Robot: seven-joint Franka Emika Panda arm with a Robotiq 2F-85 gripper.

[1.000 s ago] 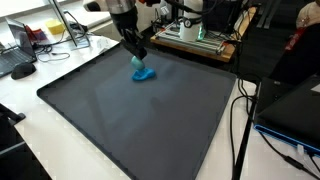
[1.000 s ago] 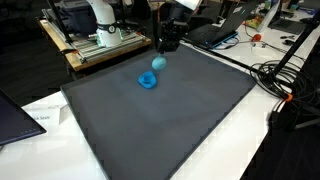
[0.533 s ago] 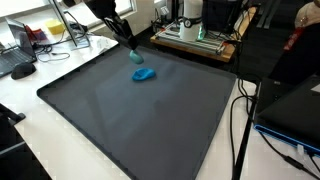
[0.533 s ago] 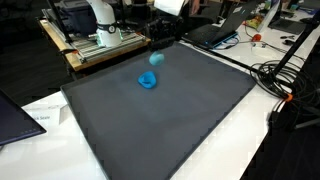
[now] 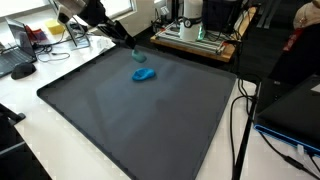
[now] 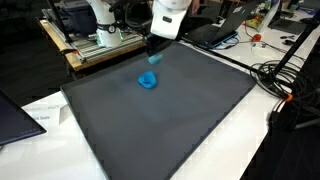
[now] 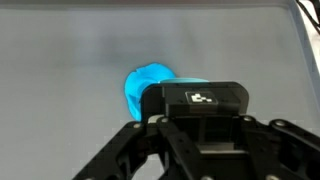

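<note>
A small blue lump [image 5: 143, 74] [image 6: 147, 81] lies on the dark grey mat [image 5: 150, 120] [image 6: 170, 120] near its far edge. Just above and behind it a second small blue piece [image 5: 137, 55] [image 6: 153, 58] hangs off the mat, with my gripper [image 5: 133, 48] [image 6: 153, 50] shut on it. In the wrist view the blue piece [image 7: 148, 85] shows beyond the black gripper body [image 7: 200, 110], which hides the fingertips.
The mat covers most of a white table [image 5: 60, 55]. A metal-framed machine [image 5: 195, 35] [image 6: 100, 45] stands behind the mat. Cables [image 5: 240, 120] [image 6: 280, 80] run along one side. A keyboard and mouse [image 5: 20, 68] lie at a corner, and a laptop [image 6: 15, 115] lies at another.
The arm has swung up and back toward the mat's far edge, and the held blue piece rose a little with it. The blue lump on the mat stayed put.
</note>
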